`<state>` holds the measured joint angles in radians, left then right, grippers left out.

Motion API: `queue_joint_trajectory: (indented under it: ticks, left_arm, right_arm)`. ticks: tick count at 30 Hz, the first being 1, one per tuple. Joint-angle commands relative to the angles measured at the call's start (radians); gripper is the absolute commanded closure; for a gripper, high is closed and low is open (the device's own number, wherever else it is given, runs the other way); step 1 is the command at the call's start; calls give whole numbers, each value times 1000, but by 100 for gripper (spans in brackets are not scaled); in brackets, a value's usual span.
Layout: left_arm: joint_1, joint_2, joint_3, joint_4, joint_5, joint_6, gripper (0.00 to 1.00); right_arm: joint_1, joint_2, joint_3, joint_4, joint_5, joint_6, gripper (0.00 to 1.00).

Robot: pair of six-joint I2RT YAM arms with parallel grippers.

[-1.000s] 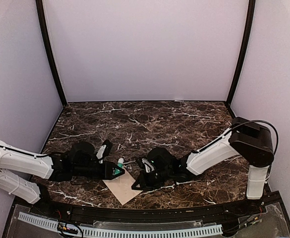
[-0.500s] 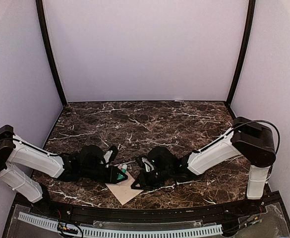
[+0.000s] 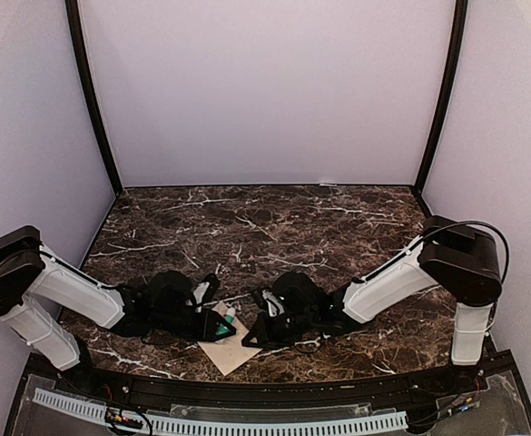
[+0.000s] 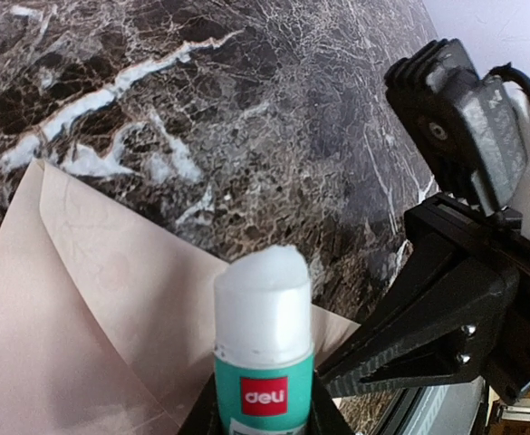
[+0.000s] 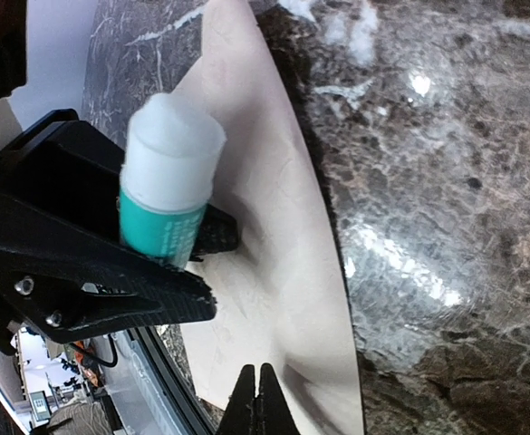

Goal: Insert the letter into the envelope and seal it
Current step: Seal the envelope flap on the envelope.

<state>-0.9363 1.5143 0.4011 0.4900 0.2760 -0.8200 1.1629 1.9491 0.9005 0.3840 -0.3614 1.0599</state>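
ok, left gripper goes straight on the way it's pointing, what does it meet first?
Likely the envelope: the glue stick in the left gripper leads, its tip over the cream paper. The right gripper sits close alongside; depth is unclear.

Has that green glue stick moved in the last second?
Yes. The glue stick has shifted right and toward the table's near edge, over the envelope.

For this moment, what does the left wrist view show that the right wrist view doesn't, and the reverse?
Left wrist only: the red deli label on the glue stick, and the right end effector seen from outside, with its body behind. Right wrist only: the left end effector clamped around the stick's teal barrel, and the right end effector's shut tips over the envelope. Both: the stick's white tip, the envelope, the marble table.
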Motion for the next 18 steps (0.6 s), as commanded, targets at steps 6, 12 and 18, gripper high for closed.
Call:
queue_joint_trajectory:
  ticks: [6,12,18]
  left_arm:
    - [3,13,-38,14,-29,-11,100]
    - [29,-22,-72,0,-46,-12,100]
    - [47,-31,-74,-12,-45,1,100]
  right_arm:
    - [1,57,-24,3,23,26,100]
    - [1,62,-28,-13,26,28,100]
    - [0,61,-26,-25,29,29,100]
